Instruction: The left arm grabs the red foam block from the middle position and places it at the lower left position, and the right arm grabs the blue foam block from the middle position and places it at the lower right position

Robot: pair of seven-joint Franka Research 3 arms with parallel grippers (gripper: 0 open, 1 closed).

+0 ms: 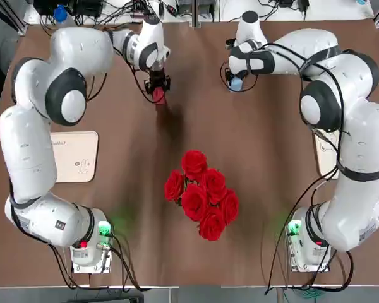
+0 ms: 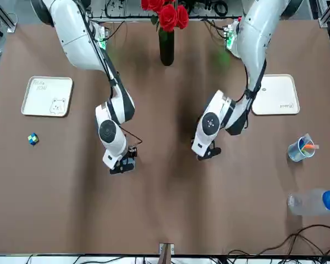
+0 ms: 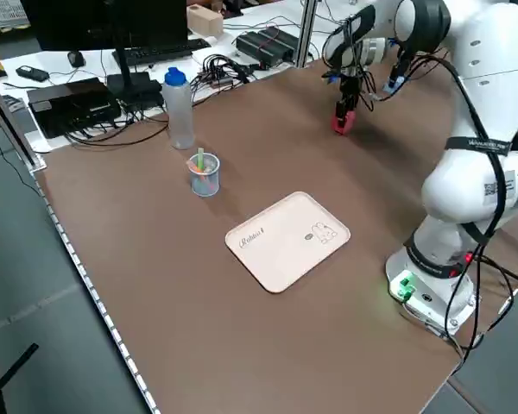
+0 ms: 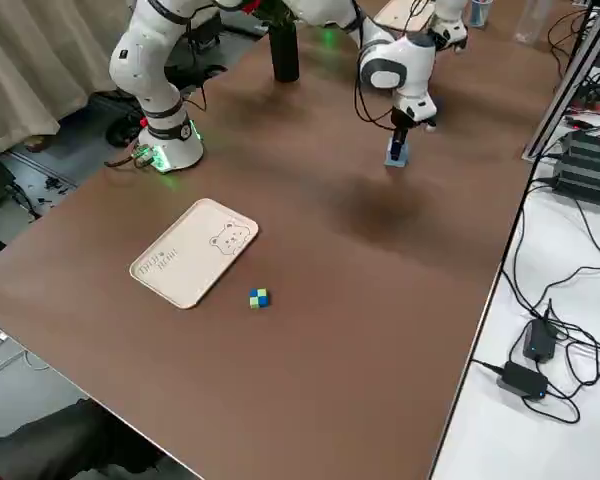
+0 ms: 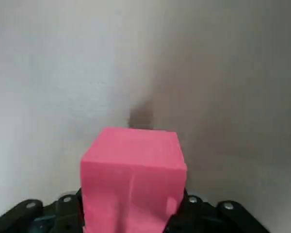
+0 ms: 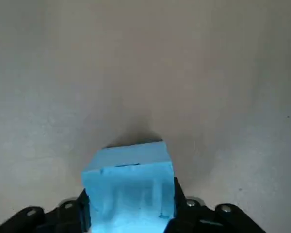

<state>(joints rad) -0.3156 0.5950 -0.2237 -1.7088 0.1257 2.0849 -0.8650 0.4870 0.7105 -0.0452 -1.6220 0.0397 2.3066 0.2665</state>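
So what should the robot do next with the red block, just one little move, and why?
Probably lift the red block gently upward with the left pincer. The pincer's two fingers sit against opposite sides of the block, so it looks gripped, and the cream tray with the bunny drawing where it belongs has no block on it.

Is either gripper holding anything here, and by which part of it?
Left gripper: the red block, by two opposite sides. Right gripper: the blue block, likewise by two opposite sides.
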